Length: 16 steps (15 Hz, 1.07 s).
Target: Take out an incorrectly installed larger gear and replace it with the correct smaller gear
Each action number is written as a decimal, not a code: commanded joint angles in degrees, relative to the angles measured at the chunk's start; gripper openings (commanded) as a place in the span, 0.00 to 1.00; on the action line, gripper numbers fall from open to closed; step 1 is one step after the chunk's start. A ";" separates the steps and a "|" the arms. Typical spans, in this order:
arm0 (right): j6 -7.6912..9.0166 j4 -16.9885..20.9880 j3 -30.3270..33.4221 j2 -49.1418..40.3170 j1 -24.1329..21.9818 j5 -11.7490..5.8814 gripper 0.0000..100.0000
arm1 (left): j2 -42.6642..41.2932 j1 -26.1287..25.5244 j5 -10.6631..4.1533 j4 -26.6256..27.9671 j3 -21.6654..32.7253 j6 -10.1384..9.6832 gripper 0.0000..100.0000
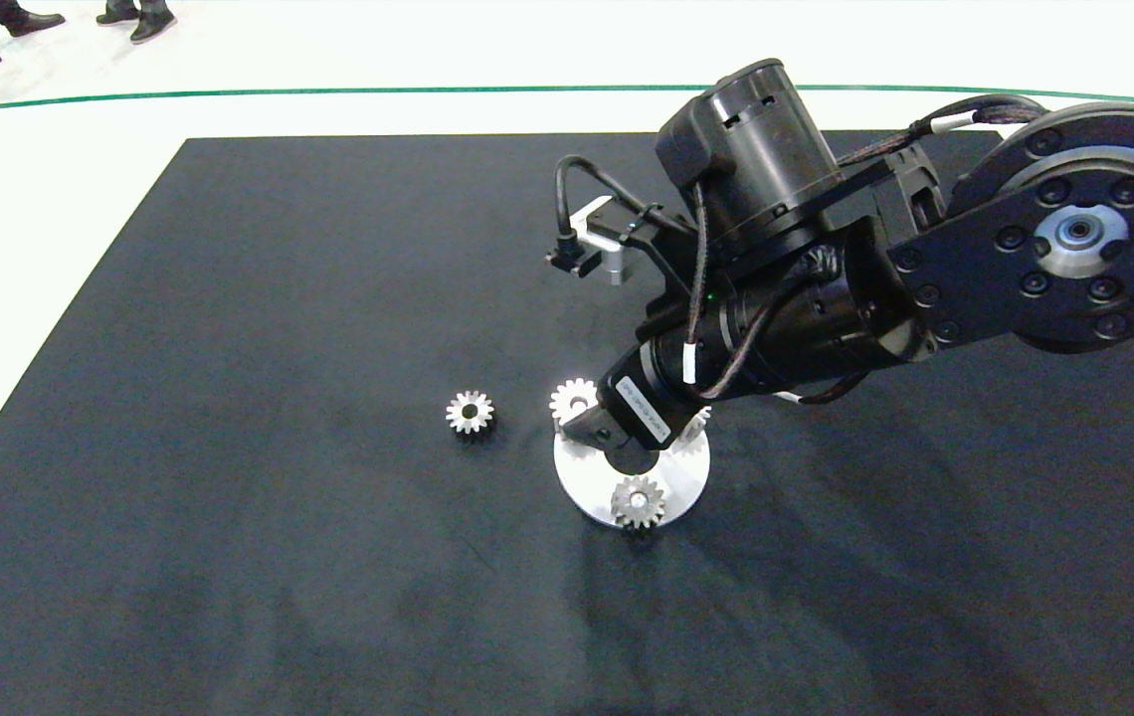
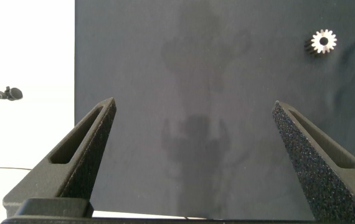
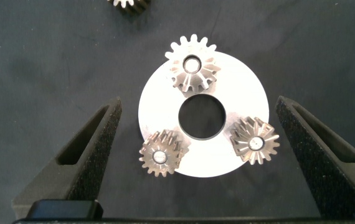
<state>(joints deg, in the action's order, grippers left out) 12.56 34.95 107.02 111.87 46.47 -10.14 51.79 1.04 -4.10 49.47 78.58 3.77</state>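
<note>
Left hand point(image 2: 193, 155): it was out of the head view; its own camera showed it hanging over bare black mat with its fingers spread wide and nothing between them.
Spare gear point(image 1: 470, 412): the smaller gear lay flat on the mat by itself, left of the plate and clear of it, bore facing up.
Surface point(image 1: 229, 398): a black mat covered it; white floor and a person's shoes showed beyond the far edge.
Plate point(image 3: 246, 81): a round silvery disc with a centre hole, carrying three gears on pegs around that hole.
Larger gear point(image 3: 192, 65): it sat on the plate's far-left peg, its long teeth overhanging the plate's rim; in the head view it was partly hidden by the right arm.
Other two gears point(image 3: 161, 154) point(image 3: 255, 140): both were small and seated on their pegs, one nearer the robot, one on the right side.
Right hand point(image 3: 196, 155): it hovered directly over the plate, fingers fully apart and holding nothing, the whole plate lying between them.
Step, as I judged it: lining up to grip the larger gear, which was not yet touched.
Risk: the fingers were centred on the plate, not the larger gear, so closing there could clamp the plate or knock a small gear off its peg.
Risk: pulling the gear off at a tilt could bind it on its peg and drag the loose plate across the mat.
</note>
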 commanded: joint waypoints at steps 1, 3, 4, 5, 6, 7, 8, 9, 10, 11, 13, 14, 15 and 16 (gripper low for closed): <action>0.01 0.21 -0.15 0.28 -0.06 -0.05 1.00 | -0.11 0.02 -0.03 0.28 -0.09 0.28 1.00; 0.01 0.21 -0.06 1.24 -0.06 0.04 1.00 | -0.11 0.02 -0.03 0.28 -0.09 0.28 1.00; 0.01 0.12 -0.06 1.51 -0.06 -0.05 1.00 | -0.19 0.02 -0.03 0.28 -0.18 0.28 1.00; 0.01 0.12 -0.06 2.12 -0.06 0.12 1.00 | -0.37 0.02 -0.03 0.28 -0.18 0.28 1.00; -0.08 0.12 -0.15 2.21 -0.15 0.21 1.00 | -0.55 0.02 -0.03 0.28 -0.27 0.36 1.00; -0.08 0.12 -0.23 2.47 -0.33 0.30 1.00 | -0.55 0.02 -0.03 0.28 -0.36 0.54 1.00; -0.08 0.12 -0.59 2.47 -0.42 0.39 1.00 | -0.55 0.02 -0.03 0.28 -0.36 0.63 1.00; -0.08 0.12 -0.59 2.47 -0.50 0.39 1.00 | -0.55 -0.07 -0.03 0.28 -0.36 0.63 1.00; -0.08 0.12 -0.76 2.47 -0.50 0.65 1.00 | -0.55 -0.07 -0.03 0.28 -0.36 0.63 1.00; -0.08 0.12 -0.67 2.47 -0.68 0.74 1.00 | -0.55 -0.07 -0.03 0.28 -0.36 0.63 1.00; -0.08 0.03 -0.76 2.74 -0.86 0.83 1.00 | -0.63 0.02 -0.03 0.19 -0.36 0.63 1.00; -0.08 0.03 -0.76 2.91 -0.94 0.83 1.00 | -0.72 0.02 -0.03 0.19 -0.36 0.63 1.00; -0.08 0.03 -0.76 3.18 -0.94 0.83 1.00 | -0.90 0.02 -0.03 0.19 -0.36 0.72 1.00; -0.08 0.03 -0.76 3.44 -1.03 0.83 1.00 | -0.90 0.02 -0.03 0.19 -0.36 0.72 1.00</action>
<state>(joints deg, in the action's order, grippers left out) 12.37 34.76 106.28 115.10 45.47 -9.28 51.04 1.05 -4.10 49.38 78.21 4.44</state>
